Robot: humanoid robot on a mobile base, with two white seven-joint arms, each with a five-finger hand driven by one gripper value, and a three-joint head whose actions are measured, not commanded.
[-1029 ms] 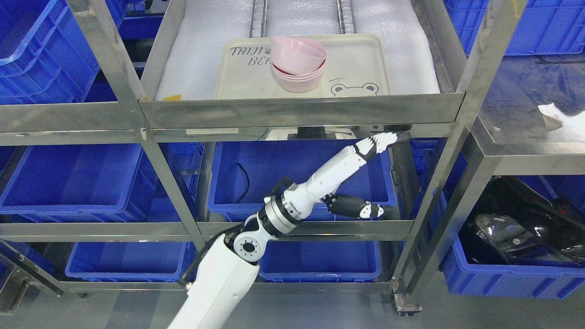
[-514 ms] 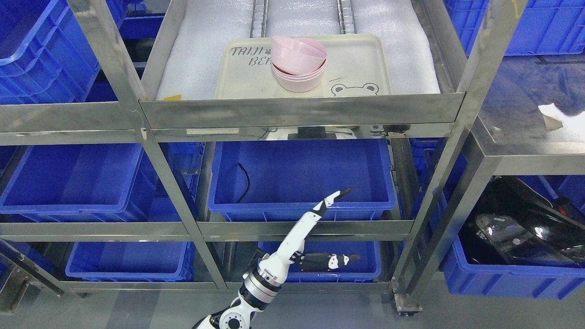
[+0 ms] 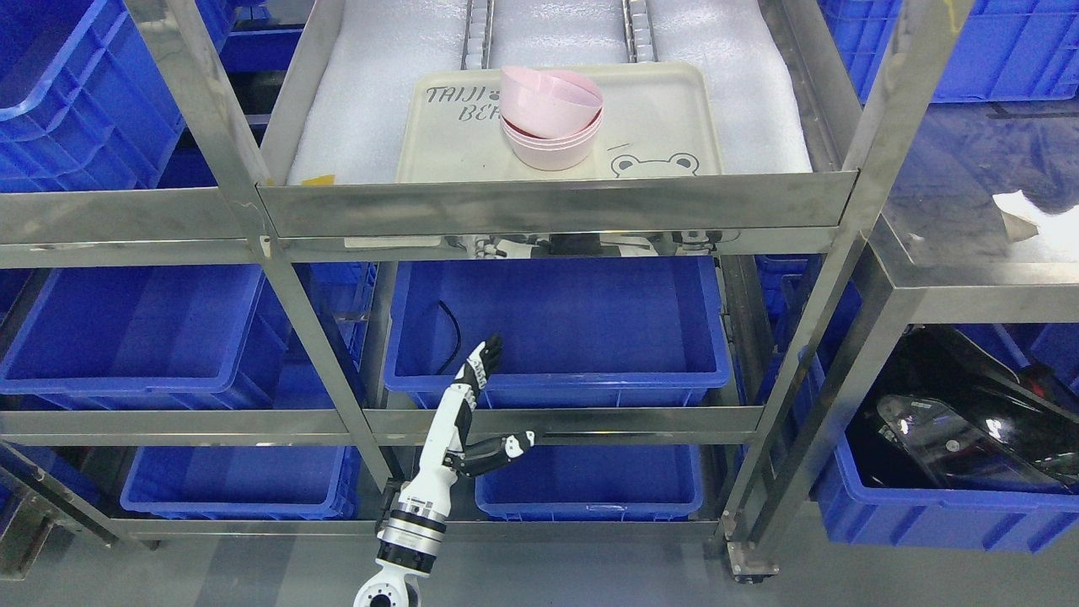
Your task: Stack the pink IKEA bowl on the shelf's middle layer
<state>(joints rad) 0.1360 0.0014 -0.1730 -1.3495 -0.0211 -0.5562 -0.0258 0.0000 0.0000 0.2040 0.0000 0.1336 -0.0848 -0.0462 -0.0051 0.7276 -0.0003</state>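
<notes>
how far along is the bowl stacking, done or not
It looks mostly done. The pink plastic bowls sit stacked on the cream tray with the bear print, on the steel shelf. The top bowl is tilted, not fully nested. The left hand is open, holds nothing, and is low in front of the blue plastic bins. What may be left: levelling that top bowl.

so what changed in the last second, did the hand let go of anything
The left hand pulled back: a second ago it reached up near the shelf's front lip, and now it sits low by the blue bin, fingers open. It held nothing in any picture, so no release shows. The pink bowls stayed stacked on the tray, top one tilted.
</notes>
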